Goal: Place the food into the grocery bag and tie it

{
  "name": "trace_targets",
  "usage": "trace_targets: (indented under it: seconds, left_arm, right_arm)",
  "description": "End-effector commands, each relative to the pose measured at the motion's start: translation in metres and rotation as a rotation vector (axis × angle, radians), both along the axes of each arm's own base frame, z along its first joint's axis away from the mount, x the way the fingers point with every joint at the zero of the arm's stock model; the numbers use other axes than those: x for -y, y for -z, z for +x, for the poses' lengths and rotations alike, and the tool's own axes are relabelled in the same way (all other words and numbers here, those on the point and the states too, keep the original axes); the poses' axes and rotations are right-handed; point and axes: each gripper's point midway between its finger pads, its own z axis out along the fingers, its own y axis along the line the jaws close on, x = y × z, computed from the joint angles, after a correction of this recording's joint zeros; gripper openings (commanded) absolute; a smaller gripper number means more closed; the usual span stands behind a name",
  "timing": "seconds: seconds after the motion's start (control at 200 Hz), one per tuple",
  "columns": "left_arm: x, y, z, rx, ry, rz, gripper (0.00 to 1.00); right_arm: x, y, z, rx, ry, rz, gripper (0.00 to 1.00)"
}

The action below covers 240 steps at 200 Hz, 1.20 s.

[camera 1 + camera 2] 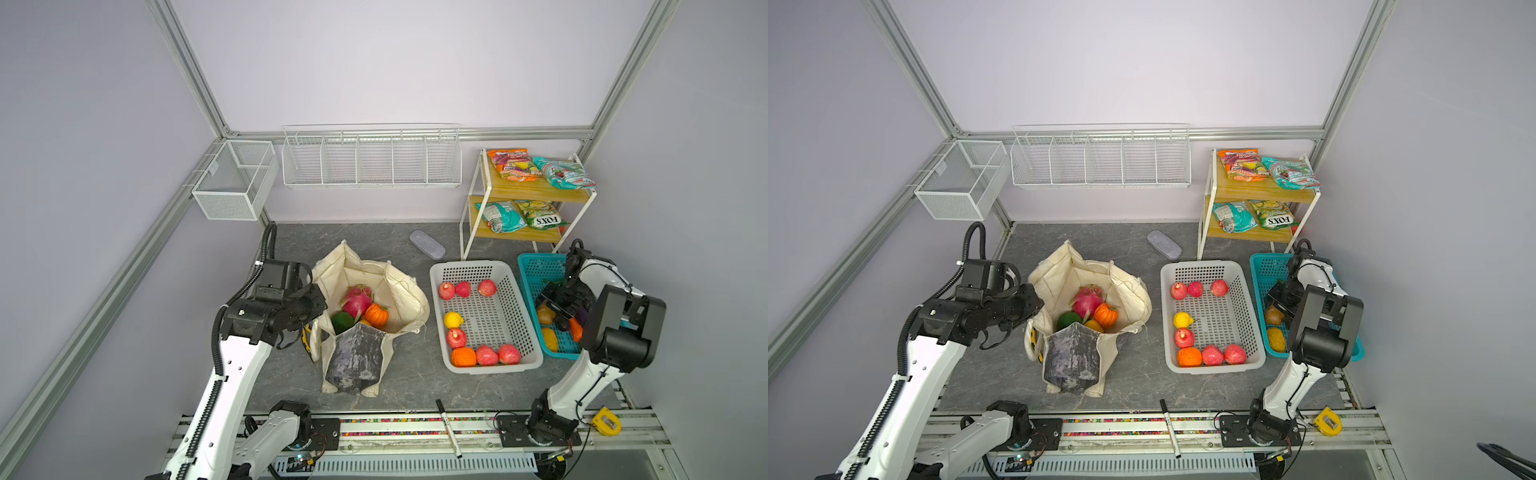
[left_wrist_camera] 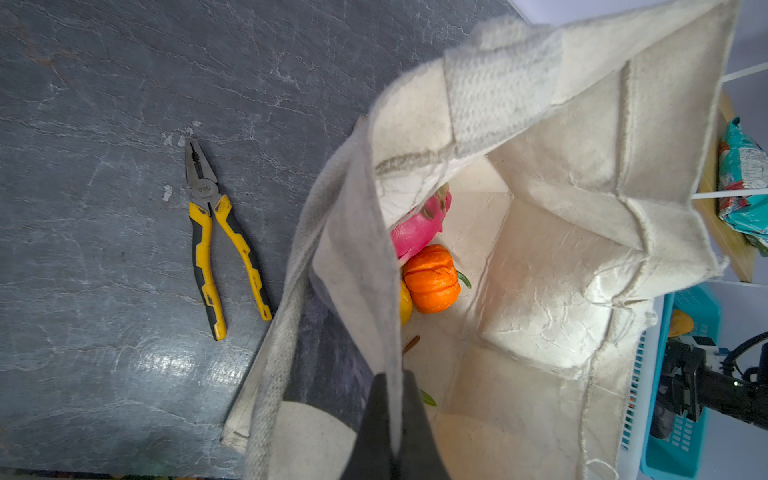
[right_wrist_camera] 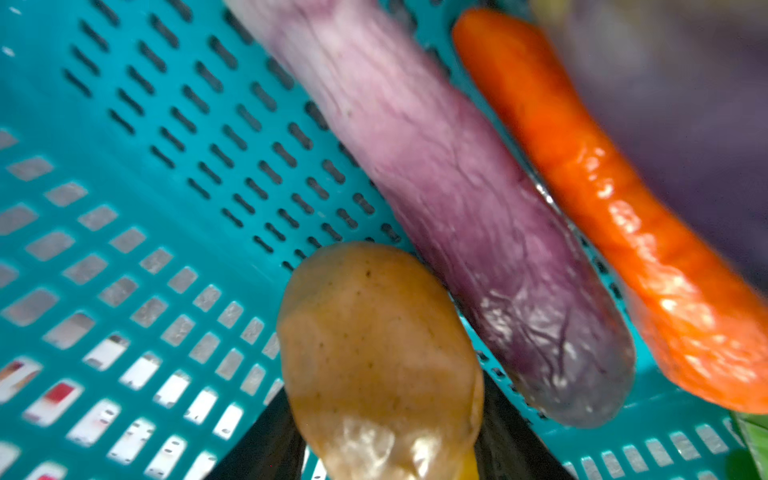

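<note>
**Packing stage: bag held open, next item being seized**

The large cream canvas tote bag [image 1: 405,291] stands on the grey marbled tabletop [image 1: 415,374], left of centre in both top views, its mouth gaping upward. Inside lie a pink dragon fruit [image 1: 356,300], a small orange pumpkin [image 1: 377,314] and a round green vegetable [image 1: 342,322]. The left gripper [image 2: 392,386] is closed on the bag's rim, with a fold of cream fabric pinched between its dark fingers, which props the mouth open.

Well apart, at the table's right edge, the teal perforated plastic basket [image 3: 124,124] holds a tan potato-shaped toy [image 3: 374,332], a long purple aubergine [image 3: 457,187] and an orange carrot [image 3: 602,187]. The right gripper [image 3: 386,395] reaches into this basket. Its fingers [image 3: 266,440] are about half open, one on each side of the potato toy and apparently against its flanks. The close, blurred wrist view does not settle whether they clamp it.

The step in hand is judged to be packing; tying has not begun. The next move calls for a firm closure on the potato toy, a lift clear of the basket wall, and a carry over the white perforated plastic basket [image 1: 469,266] to the open mouth.
</note>
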Motion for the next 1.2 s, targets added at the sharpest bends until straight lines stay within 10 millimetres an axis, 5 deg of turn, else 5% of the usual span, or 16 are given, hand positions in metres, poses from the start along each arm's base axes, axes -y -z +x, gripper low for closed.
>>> trace_targets:
  seconds: [0.0, 0.325, 0.565, 0.765, 0.945, 1.195]
  left_arm:
    - [-0.002, -0.001, -0.002, -0.005, 0.005, 0.015, 0.00]
    - [-0.001, -0.003, 0.000, 0.005, 0.007, 0.010, 0.00]
    - [0.001, -0.009, 0.003, 0.013, 0.014, -0.001, 0.00]
    - [0.002, -0.010, 0.002, 0.016, 0.016, -0.004, 0.00]
    - [0.003, -0.011, 0.000, 0.014, 0.019, -0.010, 0.00]
    - [0.006, -0.009, 0.000, 0.008, 0.019, -0.034, 0.00]
  right_arm:
    - [-0.002, -0.030, 0.004, 0.056, 0.002, -0.013, 0.56]
    - [-0.006, -0.096, 0.000, 0.191, 0.064, -0.040, 0.56]
    - [-0.042, -0.156, -0.006, 0.365, 0.104, -0.010, 0.56]
    - [-0.105, -0.206, -0.009, 0.493, -0.045, 0.018, 0.57]
    - [-0.183, -0.242, -0.015, 0.587, -0.211, 0.089, 0.57]
    - [-0.316, -0.266, -0.030, 0.652, -0.491, 0.197, 0.57]
